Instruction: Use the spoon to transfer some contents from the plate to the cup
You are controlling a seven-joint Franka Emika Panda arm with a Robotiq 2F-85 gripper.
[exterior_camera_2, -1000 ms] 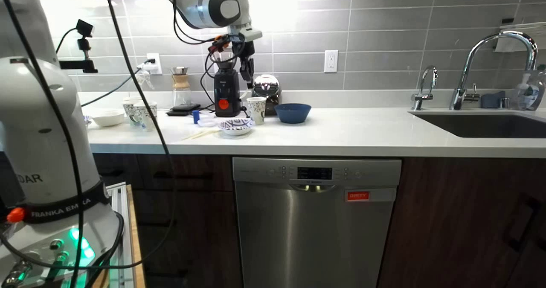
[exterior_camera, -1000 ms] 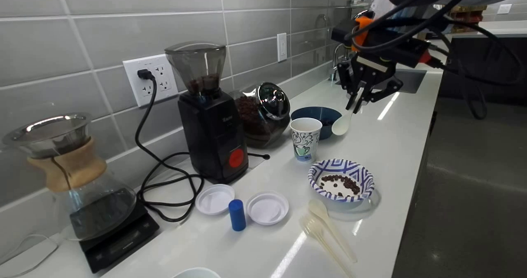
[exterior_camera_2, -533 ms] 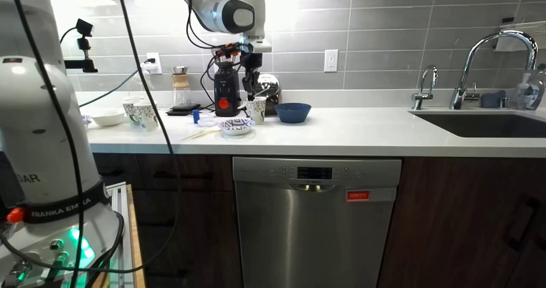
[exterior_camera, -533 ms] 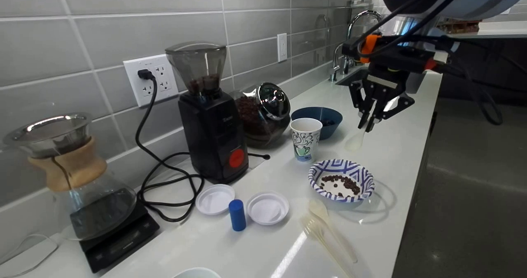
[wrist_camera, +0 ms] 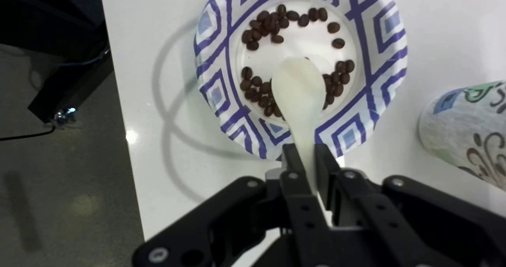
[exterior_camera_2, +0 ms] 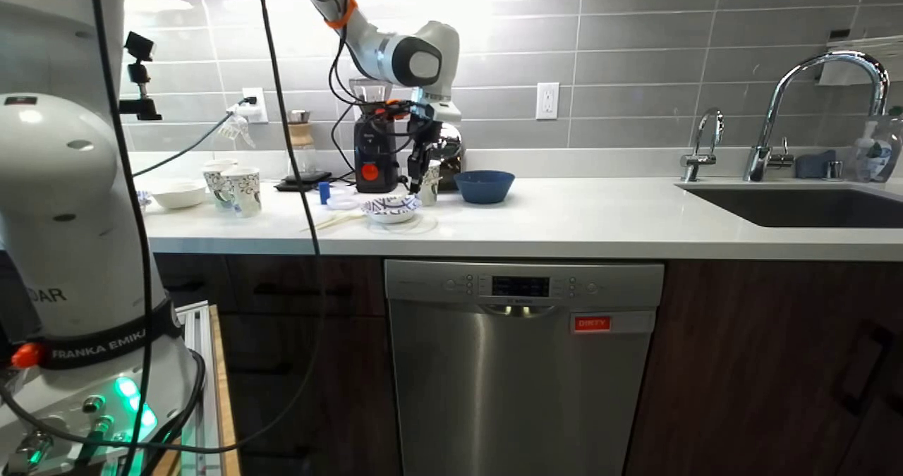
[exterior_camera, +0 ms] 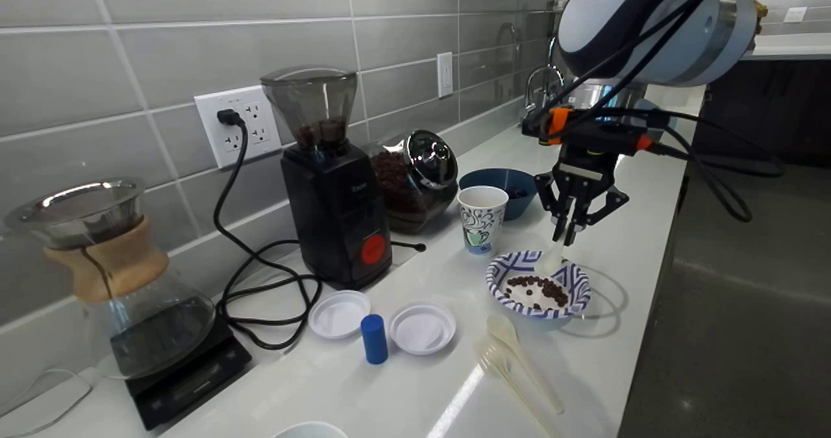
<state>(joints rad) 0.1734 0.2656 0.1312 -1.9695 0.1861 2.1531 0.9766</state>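
My gripper (wrist_camera: 307,152) is shut on the handle of a pale plastic spoon (wrist_camera: 298,87). The spoon's bowl points down over the blue-and-white patterned plate (wrist_camera: 215,91). I cannot tell whether it touches the contents, which are dark brown beans (wrist_camera: 269,23) in loose clusters; the spoon hides some. No beans show on the spoon's visible face. In an exterior view the gripper (exterior_camera: 563,238) stands above the plate's (exterior_camera: 501,281) far rim, with the spoon (exterior_camera: 552,261) reaching inside. The white patterned cup (exterior_camera: 482,227) stands upright beside the plate, apart from it. In the wrist view the cup (wrist_camera: 468,132) is at the right.
A dark blue bowl (exterior_camera: 496,177) stands behind the cup. A black grinder (exterior_camera: 334,211) and a glass jar (exterior_camera: 409,185) line the wall. White lids (exterior_camera: 422,328), a blue cylinder (exterior_camera: 374,339) and a loose spoon and fork (exterior_camera: 513,366) lie near the plate.
My gripper has come down with the spoon from higher up over the plate. The plate, beans and cup have not moved.
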